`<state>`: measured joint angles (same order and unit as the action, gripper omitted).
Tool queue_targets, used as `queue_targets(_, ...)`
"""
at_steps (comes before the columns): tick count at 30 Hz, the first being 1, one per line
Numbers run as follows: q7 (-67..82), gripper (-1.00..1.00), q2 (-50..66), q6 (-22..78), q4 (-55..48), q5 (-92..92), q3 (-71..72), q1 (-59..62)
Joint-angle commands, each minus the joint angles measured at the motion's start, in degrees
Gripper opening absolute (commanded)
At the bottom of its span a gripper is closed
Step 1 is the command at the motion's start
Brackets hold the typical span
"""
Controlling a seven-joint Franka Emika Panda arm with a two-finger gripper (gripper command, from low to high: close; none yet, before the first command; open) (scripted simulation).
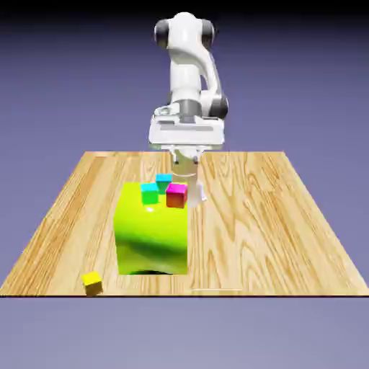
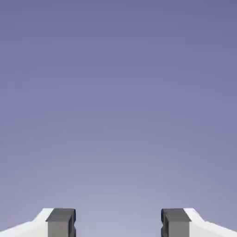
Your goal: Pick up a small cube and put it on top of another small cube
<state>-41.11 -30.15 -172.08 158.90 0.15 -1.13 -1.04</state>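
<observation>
While the hand view is filled mostly by plain blue-violet backdrop [image 2: 118,102], the gripper [image 2: 118,223] is seen open at the bottom edge; its two grey fingertips [image 2: 60,224] are set well apart, left and right of the middle, with only backdrop showing between them.

In the exterior view, the white arm [image 1: 185,76] is raised above the far part of the wooden table [image 1: 267,230]; the small yellow cube [image 1: 92,283] is located on the tabletop, close to the near edge, toward the exterior view's left; it is well apart from the gripper and is turned slightly, with its top face brightly lit and its near side darker. A big lime-green block [image 1: 151,241] is placed left of centre, between the yellow cube and the arm; three small cubes are seen at its upper part: a front cyan cube [image 1: 149,194], a magenta-red cube [image 1: 176,195] just to its right, near the block's right edge, and a rear cyan cube [image 1: 164,181] farther back; whether these are supported by the block or only lined up with it cannot be told.
</observation>
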Motion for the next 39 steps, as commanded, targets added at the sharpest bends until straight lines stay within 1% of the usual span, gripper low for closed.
queue_targets(1, 1.1, 0.0, 2.1, 1.6, -1.7, 0.1, -0.9, -0.3)
queue_targets(39, 43.7, 0.0, 81.0, 62.3, -68.1, 4.9, -36.5, -11.5)
